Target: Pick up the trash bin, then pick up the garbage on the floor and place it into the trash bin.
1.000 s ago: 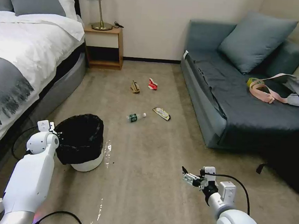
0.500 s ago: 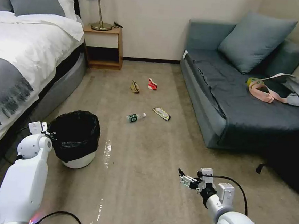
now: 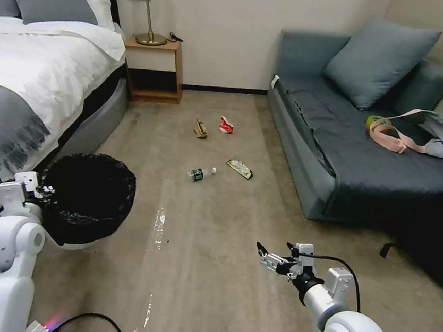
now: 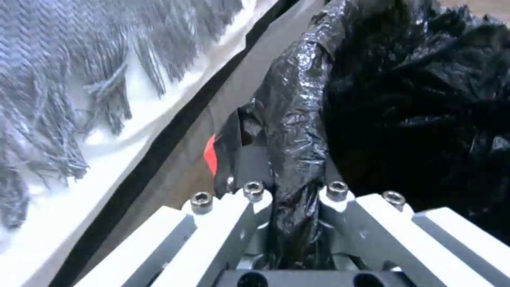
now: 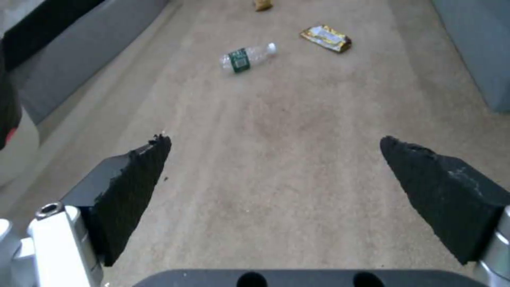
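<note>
Four pieces of garbage lie on the open carpet [image 3: 212, 268] between the bed [image 3: 38, 77] and the sofa [image 3: 346, 156]: a clear bottle [image 3: 201, 173] with a green label, a yellow-black wrapper [image 3: 239, 168] just beside it toward the sofa, and farther off, near the nightstand [image 3: 155, 70], a red-white carton scrap [image 3: 226, 125] and a tan paper scrap [image 3: 200, 129]. None of them touch each other.

The trash bin [image 3: 88, 198], white with a wrinkly black bag over its rim, sits close along the bed's lower edge, and appears raised off the floor, though that cannot be told for sure. The left gripper [image 4: 289, 187] is clamped on the bin's rim at the side nearest the bed, the bag bunched between its fingers [image 4: 254, 190]. Bed skirt and grey fringed blanket [image 4: 58, 79] are right next to it, leaving little room on that side.

The right gripper [image 3: 261, 252] hangs over bare carpet in the middle of the room, its jaws spread wide and holding nothing. In its wrist view the bottle and wrapper lie well ahead, with clear floor between. The sofa's front edge borders that stretch on the right.
</note>
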